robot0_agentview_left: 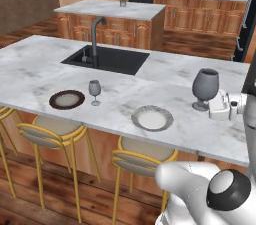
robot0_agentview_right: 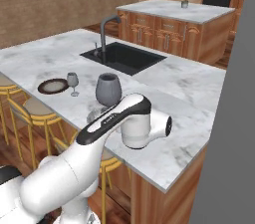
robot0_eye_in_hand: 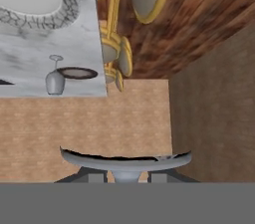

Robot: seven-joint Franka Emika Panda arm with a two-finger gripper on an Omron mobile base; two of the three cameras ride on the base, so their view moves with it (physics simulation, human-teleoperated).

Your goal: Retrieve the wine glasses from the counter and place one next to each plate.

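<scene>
Second wine glass in the gripper, above the island by the grey plate

Left base view, left to right along the marble island top (robot0_agentview_left: 35,64):
- Yellow-framed stools (robot0_agentview_left: 47,131) tucked under the near edge
- Dark brown plate (robot0_agentview_left: 66,99) with a paler centre, lying flat near the front edge
- Small smoky wine glass (robot0_agentview_left: 94,91) upright just right of that plate, close beside it, not touching
- Black sink (robot0_agentview_left: 106,59) with a dark faucet (robot0_agentview_left: 95,34) further back
- Light grey-white plate (robot0_agentview_left: 152,118) flat near the front edge, well right of the brown one
- Held wine glass (robot0_agentview_left: 204,89) upright, right of and behind the grey plate, foot at the gripper (robot0_agentview_left: 218,107)
- Cannot tell whether the foot touches the marble

Right base view: same held glass rising behind the white forearm, grey plate mostly hidden beneath it.

Hand view, rolled upside down:
- Grey plate rim at the upper left
- Small glass and brown plate side by side on the marble
- Round foot of the held glass spanning the bottom, dark fingertips (robot0_eye_in_hand: 97,175) closed narrowly on the stem beneath it

Behind the island, a shorter marble counter (robot0_agentview_left: 107,9) on brown cabinets
</scene>
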